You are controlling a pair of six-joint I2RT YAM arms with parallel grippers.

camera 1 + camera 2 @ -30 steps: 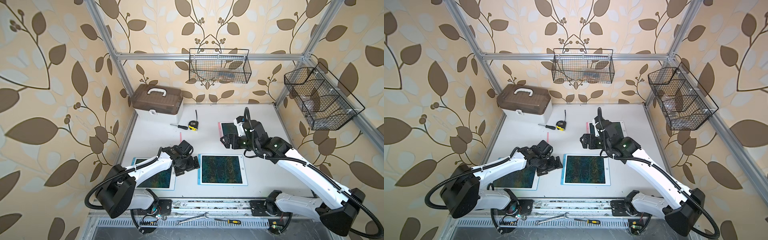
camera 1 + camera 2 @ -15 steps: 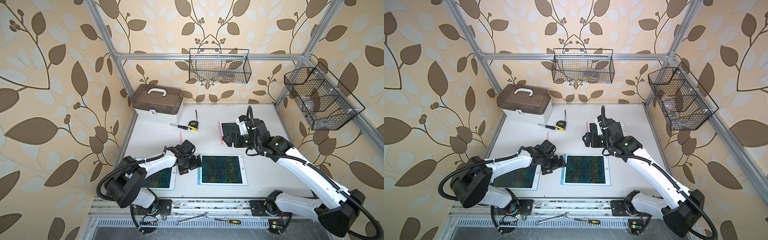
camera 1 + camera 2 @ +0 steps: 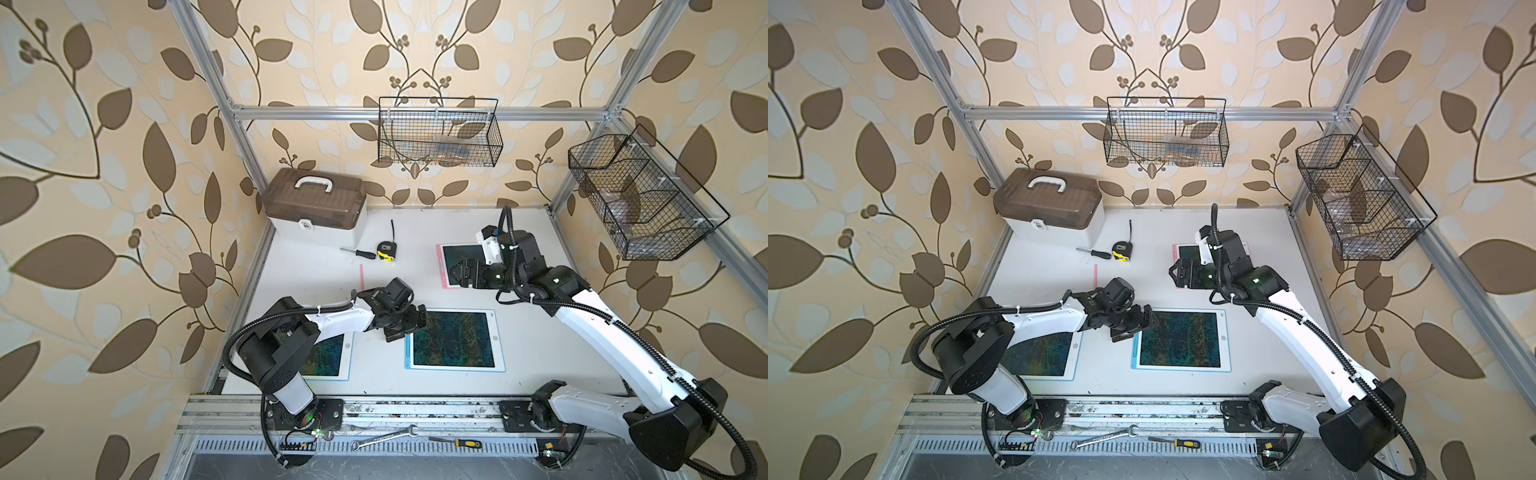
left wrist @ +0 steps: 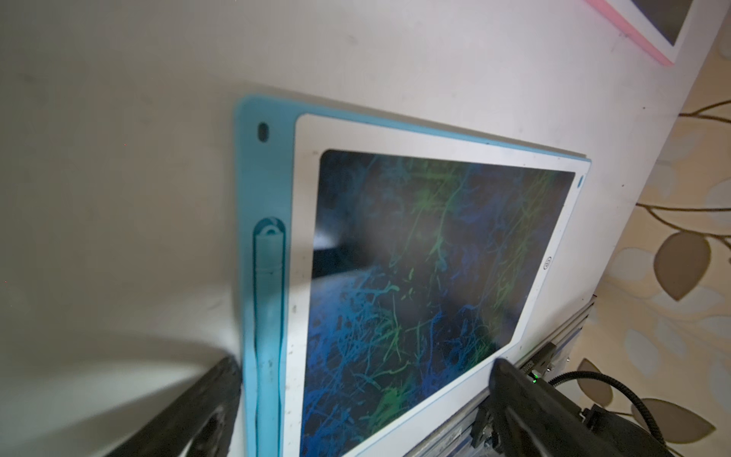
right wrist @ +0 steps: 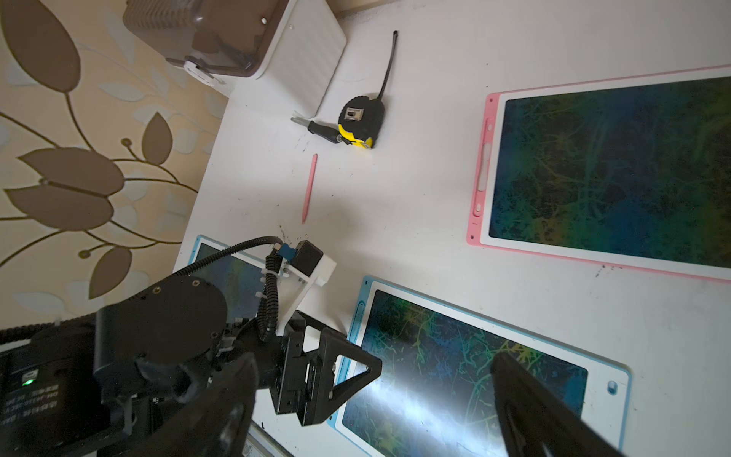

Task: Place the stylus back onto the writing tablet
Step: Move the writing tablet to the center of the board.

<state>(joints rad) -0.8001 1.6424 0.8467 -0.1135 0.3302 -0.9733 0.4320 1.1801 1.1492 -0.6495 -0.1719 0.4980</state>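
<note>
Blue stylus (image 4: 269, 300) sits in the groove along the blue writing tablet's (image 3: 455, 340) 9 o'clock edge, so the left gripper (image 3: 409, 326) has its jaws spread over it, nothing to hold. Right gripper (image 3: 1174, 273) hovers high over the surface, jaws spread too. The pink stylus (image 5: 309, 188) lies loose on the surface, at the blue tablet's 10 o'clock.

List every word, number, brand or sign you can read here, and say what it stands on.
No text reads clearly.
Blue writing tablet: a round button sign on its white frame, no letters.
Tape measure: label too small to read.
Black arm housing: white print, blurred.
Black unit with a green light: small white print, blurred.
</note>
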